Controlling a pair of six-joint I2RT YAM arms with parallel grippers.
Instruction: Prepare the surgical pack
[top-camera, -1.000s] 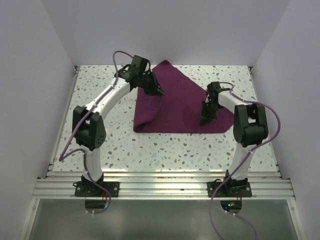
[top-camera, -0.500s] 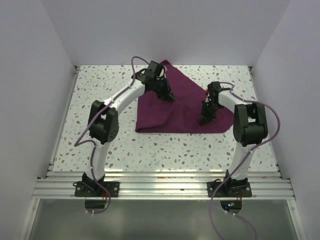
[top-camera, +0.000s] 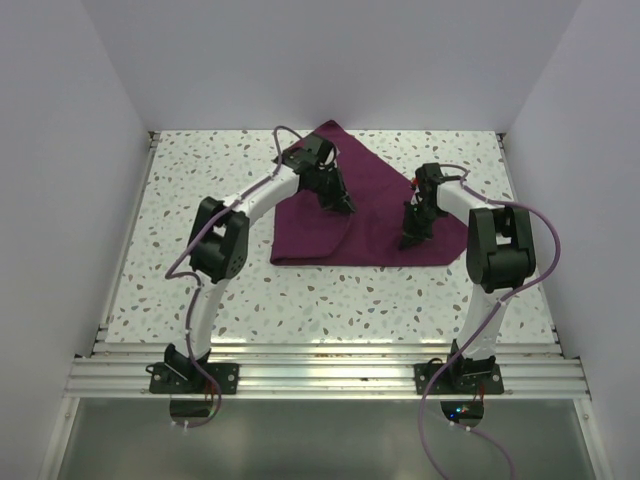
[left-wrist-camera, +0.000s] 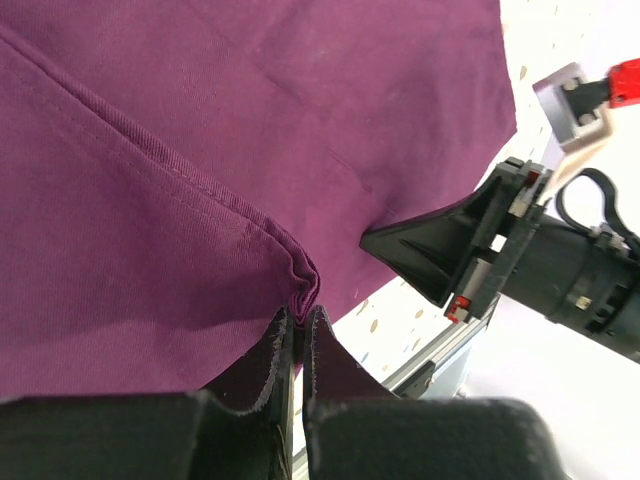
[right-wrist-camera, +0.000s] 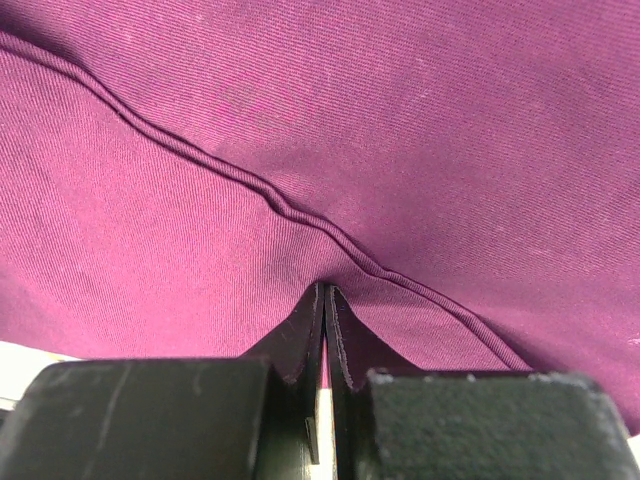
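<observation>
Both closed: left pincer (left-wrist-camera: 297, 322) nips a bunched hem of the pack (top-camera: 380, 200), which lies part-folded at far-centre of the counter (top-camera: 200, 180). Right pincer (right-wrist-camera: 325, 292) sits tip-down on it, grip unclear. I want the fold carried low, hem taut and edges matched.

The surgical pack (top-camera: 375, 200) lies on the worktop (top-camera: 200, 200), under both end effectors. The left end effector (top-camera: 345, 205) sits over the pack's middle, pinching a raised fold. The right end effector (top-camera: 409, 241) is to its right, close to the pack's near edge. Bare worktop lies left of and before them.
</observation>
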